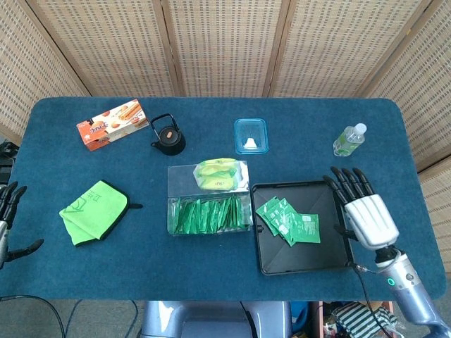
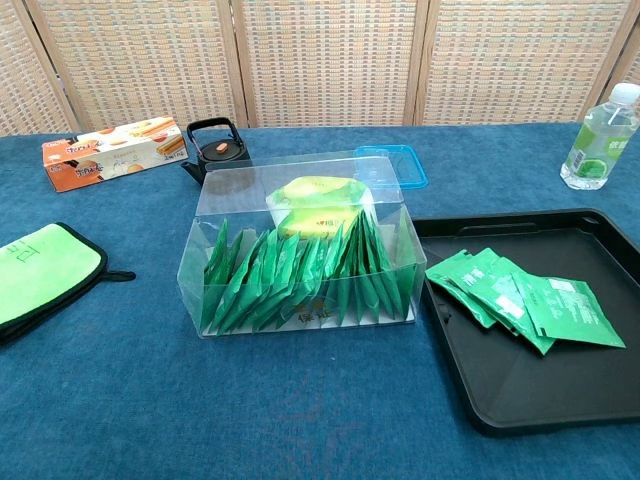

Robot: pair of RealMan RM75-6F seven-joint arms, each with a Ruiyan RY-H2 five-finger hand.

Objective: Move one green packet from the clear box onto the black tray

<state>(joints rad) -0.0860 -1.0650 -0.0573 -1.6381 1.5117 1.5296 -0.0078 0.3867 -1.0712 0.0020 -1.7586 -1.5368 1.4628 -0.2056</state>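
Here the head view looks straight down on a blue table [image 1: 211,296] and takes in both hands, while the chest view, low and close to the table top, shows neither hand at all.

From above, the right hand [image 1: 366,211] sits just off the right edge of the black tray [image 1: 299,262], fingers spread apart and stretched out, holding nothing. The left hand [image 1: 7,211] shows only partly at the far left edge of the frame, beside the table; its dark fingers stand apart and grip nothing.

The green packets [image 1: 289,221] lie fanned in a small overlapping pile inside the tray, toward its left half. The chest view shows this pile [image 2: 520,297] more plainly, resting flat on the tray floor [image 2: 540,400].

The clear box [image 2: 300,255] stands just left of the tray, with a row of green packets on edge along its front and yellow-green packs behind.

Elsewhere on the table sit a green cloth [image 1: 94,210], a black teapot [image 1: 168,136], an orange snack box [image 1: 111,123], a blue lidded container [image 1: 251,135] and a water bottle [image 1: 348,139].
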